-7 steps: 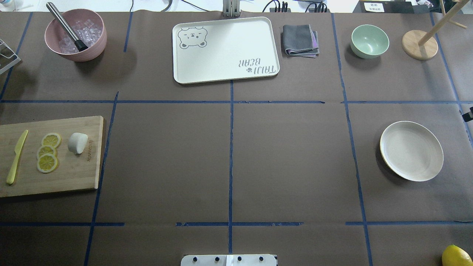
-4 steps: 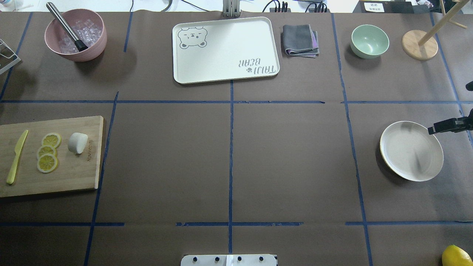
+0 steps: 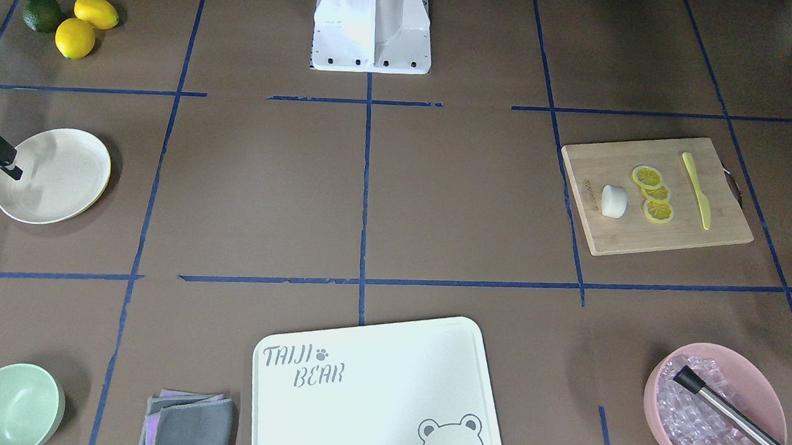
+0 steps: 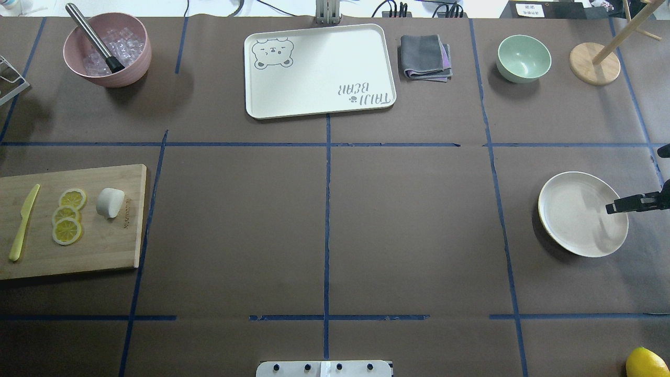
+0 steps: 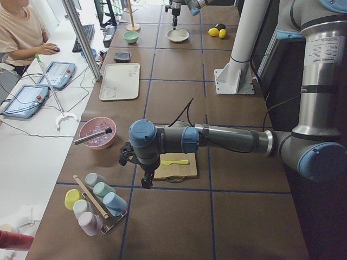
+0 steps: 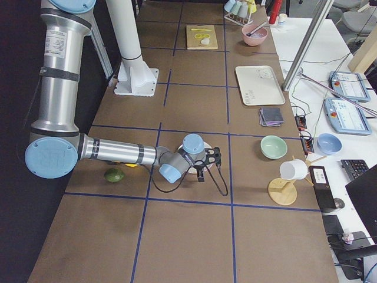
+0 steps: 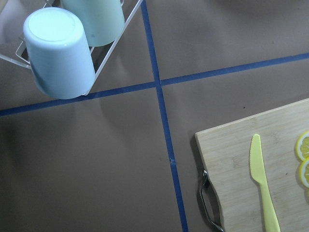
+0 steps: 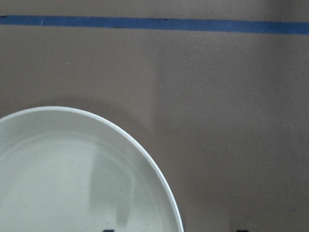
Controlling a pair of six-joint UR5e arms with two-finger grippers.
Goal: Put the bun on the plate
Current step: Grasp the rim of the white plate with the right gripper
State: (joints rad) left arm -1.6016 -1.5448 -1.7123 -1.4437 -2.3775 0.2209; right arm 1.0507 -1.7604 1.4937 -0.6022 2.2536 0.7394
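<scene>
Bun (image 4: 110,202) sits on the wooden cutting board (image 4: 99,251), just beside the lemon slices (image 4: 68,215), way across the table from the plate (image 4: 570,230). Right gripper (image 8: 175,229) hangs over the plate's rim, fingers spread wide, holding nothing. Left gripper (image 5: 145,183) hovers off the board's end near the cup rack (image 5: 95,203), spread wide

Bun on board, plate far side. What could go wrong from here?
The bun lies close beside the lemon slices; a grasp may catch a slice.
The right gripper hangs open across the rim of the plate and may block the drop.
Long carry: the smooth bun may slip.
</scene>
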